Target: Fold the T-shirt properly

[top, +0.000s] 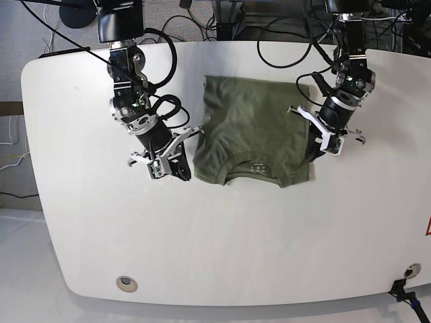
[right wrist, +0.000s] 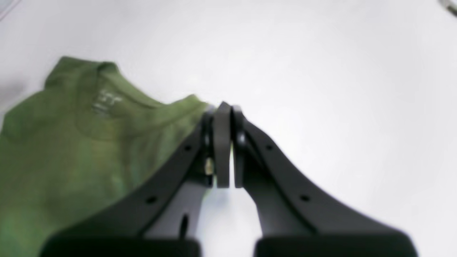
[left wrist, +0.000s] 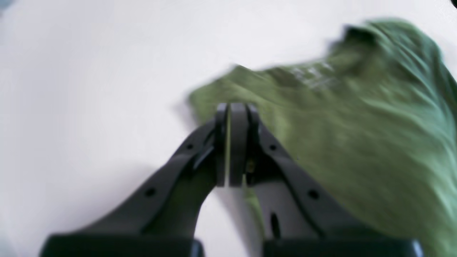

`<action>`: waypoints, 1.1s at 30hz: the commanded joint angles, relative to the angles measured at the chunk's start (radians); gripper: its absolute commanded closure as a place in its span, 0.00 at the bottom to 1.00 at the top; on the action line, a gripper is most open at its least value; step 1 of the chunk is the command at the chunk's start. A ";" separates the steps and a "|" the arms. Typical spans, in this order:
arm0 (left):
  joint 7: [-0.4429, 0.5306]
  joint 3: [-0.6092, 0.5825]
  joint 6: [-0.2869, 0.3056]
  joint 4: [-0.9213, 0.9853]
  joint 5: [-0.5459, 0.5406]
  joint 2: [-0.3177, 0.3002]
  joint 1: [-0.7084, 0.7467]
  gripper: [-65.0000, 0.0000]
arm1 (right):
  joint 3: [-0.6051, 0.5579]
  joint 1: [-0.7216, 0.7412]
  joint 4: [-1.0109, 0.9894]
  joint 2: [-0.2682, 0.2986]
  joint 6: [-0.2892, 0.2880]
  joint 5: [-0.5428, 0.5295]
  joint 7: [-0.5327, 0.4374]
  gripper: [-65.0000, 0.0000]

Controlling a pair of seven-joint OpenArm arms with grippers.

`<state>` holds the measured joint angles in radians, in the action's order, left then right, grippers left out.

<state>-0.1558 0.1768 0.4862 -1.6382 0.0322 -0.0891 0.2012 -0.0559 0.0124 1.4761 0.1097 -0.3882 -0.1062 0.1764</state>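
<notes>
base view, left to right: right gripper (top: 176,168) is moving above the near left corner of the t-shirt (top: 252,128), jaws closed. right wrist view shows the pads pressed together above the cloth edge; no fabric is pinched. the shirt lies mid-bench, sleeves already folded in so it reads as a rectangle, collar toward the near edge, hem toward the far edge. left gripper (top: 316,149) is above the near right corner, jaws also closed; left wrist view is motion-blurred, but it has no cloth either.

the folding looks finished, both arms moving clear above the shirt. to do a lengthwise fold well: get both shoulder corners pinched through all layers, lift evenly, carry both arms in parallel toward the hem, keep tension across so the middle doesn't sag, lay edge on edge.

bench (top: 215,242) is white, matte, rounded corners, round grommet (top: 125,284) near the front. cables (top: 269,27) trail off the back; grey floor (top: 10,87) to the left.
</notes>
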 commanded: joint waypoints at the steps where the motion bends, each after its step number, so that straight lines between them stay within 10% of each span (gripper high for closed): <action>1: 0.112 0.003 -0.062 -0.018 -0.016 0.022 0.022 1.00 | 0.029 -0.025 0.021 0.002 0.024 0.055 -0.084 1.00; 9: 0.356 0.007 -0.113 -0.040 -0.018 0.094 0.229 1.00 | 0.101 -0.294 0.163 0.006 0.054 0.089 -0.243 1.00; 33: 0.362 0.102 -0.111 -0.270 -0.019 0.094 0.995 1.00 | 0.255 -1.196 0.463 -0.003 0.056 0.081 -0.271 1.00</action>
<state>0.1814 0.2615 0.3744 -1.8954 0.0250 0.0059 1.1603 0.1947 -1.1419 1.9274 0.1055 -0.3305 -0.0189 -0.0547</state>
